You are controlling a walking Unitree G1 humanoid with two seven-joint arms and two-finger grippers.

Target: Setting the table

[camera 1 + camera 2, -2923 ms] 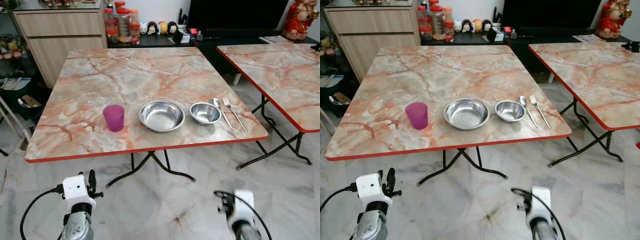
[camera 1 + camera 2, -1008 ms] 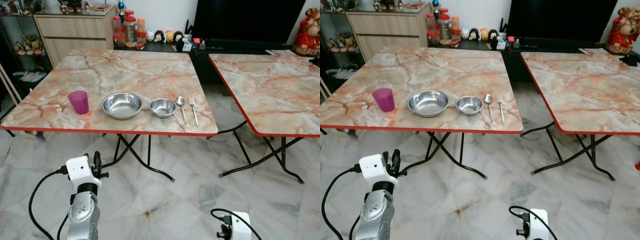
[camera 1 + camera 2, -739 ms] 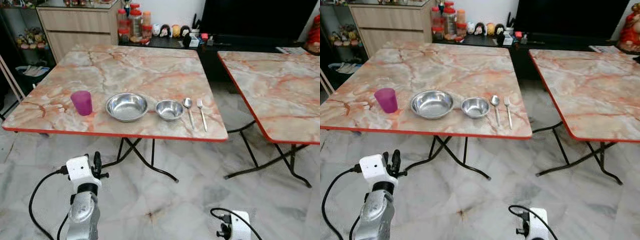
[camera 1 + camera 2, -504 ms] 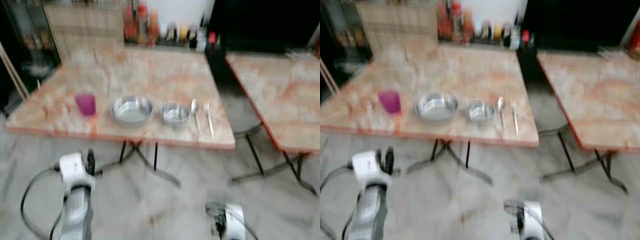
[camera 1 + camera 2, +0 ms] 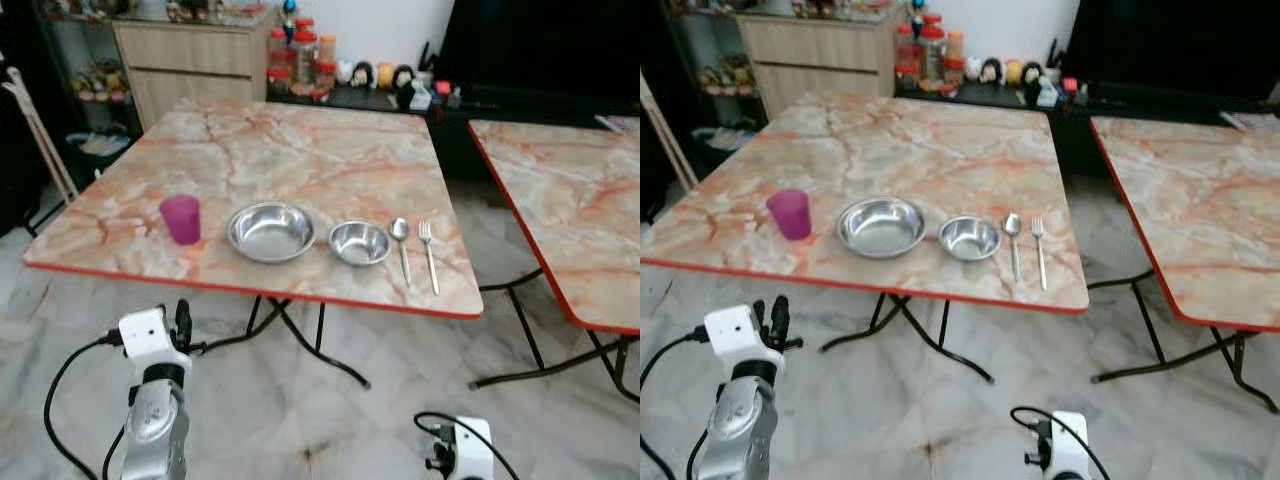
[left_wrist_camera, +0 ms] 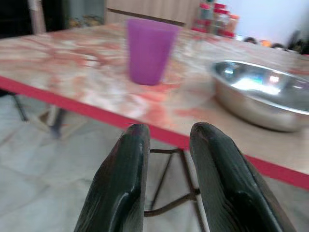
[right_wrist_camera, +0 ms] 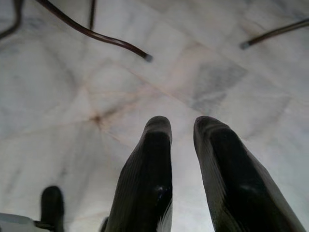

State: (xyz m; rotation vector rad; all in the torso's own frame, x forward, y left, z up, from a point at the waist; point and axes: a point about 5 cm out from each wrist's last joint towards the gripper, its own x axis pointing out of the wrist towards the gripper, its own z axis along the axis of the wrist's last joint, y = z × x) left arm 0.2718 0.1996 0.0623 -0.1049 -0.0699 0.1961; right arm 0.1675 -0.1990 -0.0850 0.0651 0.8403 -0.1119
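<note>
On the marble-patterned table (image 5: pixel 300 160) near its front edge stand a purple cup (image 5: pixel 181 218), a large steel bowl (image 5: pixel 271 231) and a small steel bowl (image 5: pixel 360 242) in a row. A spoon (image 5: pixel 401 245) and a fork (image 5: pixel 428 255) lie side by side to the right of them. My left gripper (image 6: pixel 166 133) hangs low in front of the table's red edge, shut with a narrow gap and holding nothing; it faces the cup (image 6: pixel 148 50) and the large bowl (image 6: pixel 260 94). My right gripper (image 7: pixel 182 124) hangs over the floor, shut and empty.
A second marble table (image 5: pixel 580 210) stands to the right with a gap between the two. A wooden cabinet (image 5: pixel 190 65), jars (image 5: pixel 300 60) and a low dark unit with figurines (image 5: pixel 380 75) stand behind. The table's black folding legs (image 5: pixel 300 335) cross underneath. Marble floor lies before me.
The whole view has shifted and the table now sits at a different angle, so the camera has moved. The tableware keeps its places. My left gripper has risen a little and my right has sunk slightly.
</note>
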